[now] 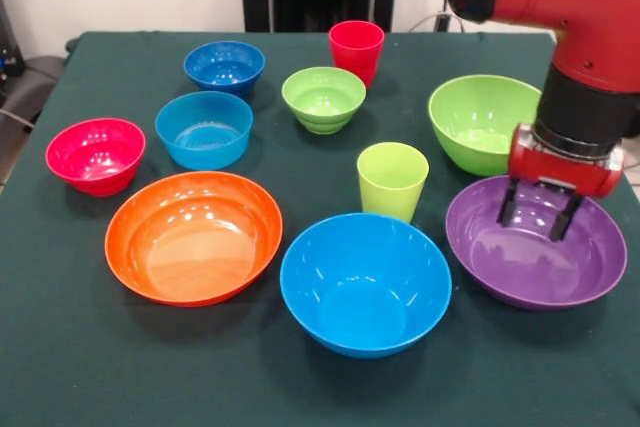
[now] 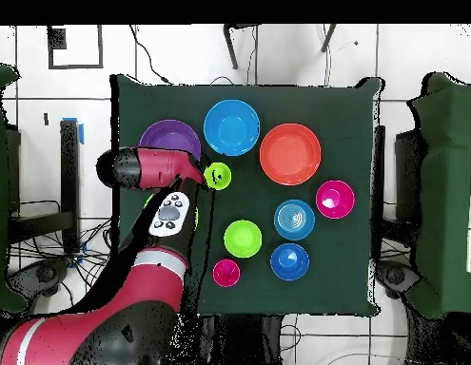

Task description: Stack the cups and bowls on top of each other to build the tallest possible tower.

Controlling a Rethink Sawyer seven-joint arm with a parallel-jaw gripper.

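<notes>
My gripper (image 1: 539,211) hangs open and empty inside the large purple bowl (image 1: 535,257), both fingers down near its far side. The large lime-green bowl (image 1: 483,122) stands just behind it, apart from it. The lime-green cup (image 1: 392,180) stands upright to the left of the purple bowl, and the red cup (image 1: 356,50) at the far middle. Every piece stands alone; nothing is nested. In the overhead view the arm (image 2: 153,171) covers the gripper, part of the purple bowl (image 2: 168,136) and the large green bowl.
Large light-blue bowl (image 1: 365,282) and large orange bowl (image 1: 193,237) sit at the front. Small bowls stand further back: lime green (image 1: 323,99), light blue (image 1: 203,129), dark blue (image 1: 224,67), pink-red (image 1: 95,155). The green table's right edge (image 1: 630,347) is close to the purple bowl.
</notes>
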